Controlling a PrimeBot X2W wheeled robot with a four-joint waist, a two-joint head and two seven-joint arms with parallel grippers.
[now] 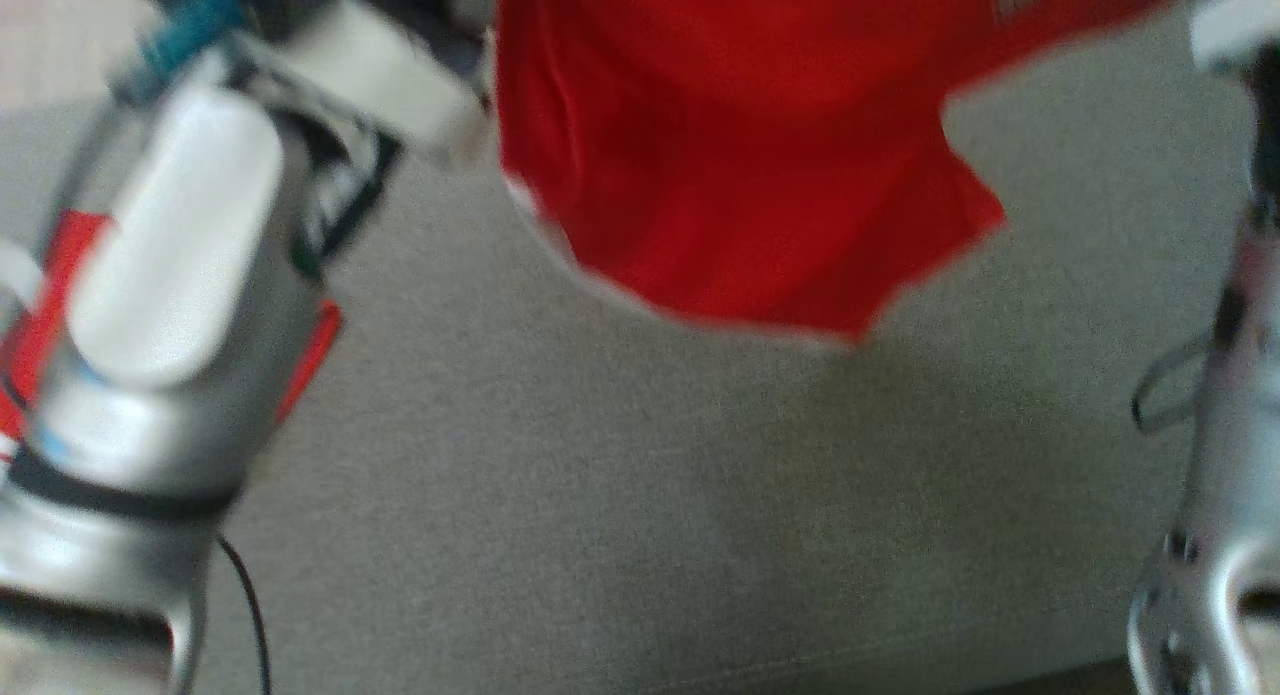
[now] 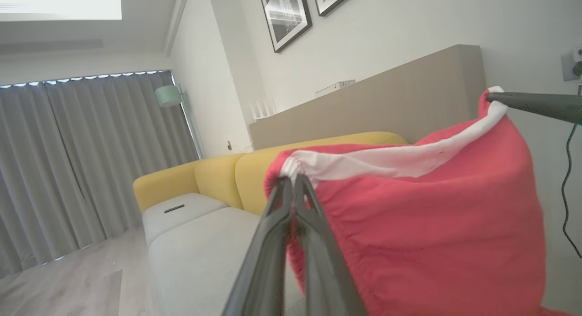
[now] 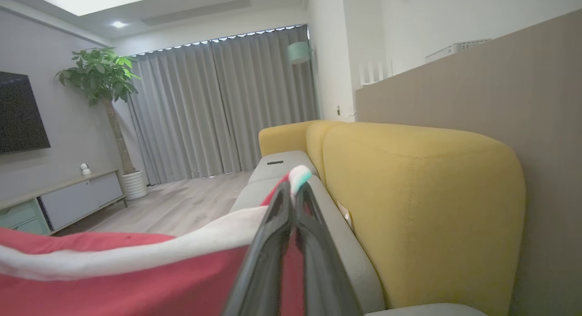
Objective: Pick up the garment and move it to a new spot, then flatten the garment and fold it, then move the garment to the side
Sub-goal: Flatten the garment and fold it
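Note:
A red garment (image 1: pixel 740 155) with white trim hangs in the air above the grey sofa seat (image 1: pixel 600 495), blurred in the head view. My left gripper (image 2: pixel 293 180) is shut on one bunched corner of the white hem, the red cloth (image 2: pixel 432 225) drooping to its right. Along the same hem, my right gripper (image 3: pixel 293 188) is shut on the other corner, with the cloth (image 3: pixel 113 284) sagging to its left. The right gripper's dark fingers (image 2: pixel 532 104) also reach in from the right of the left wrist view, pinching the hem. The left forearm (image 1: pixel 180 275) and right arm (image 1: pixel 1230 375) frame the garment.
The sofa has a yellow backrest (image 3: pixel 423 207) against a beige wall panel (image 3: pixel 500 79). A small dark object (image 2: pixel 174 208) lies on the far grey seat. Beyond are wooden floor (image 3: pixel 182 207), grey curtains (image 3: pixel 218 107), a potted plant (image 3: pixel 104 79) and a low cabinet (image 3: pixel 59 202).

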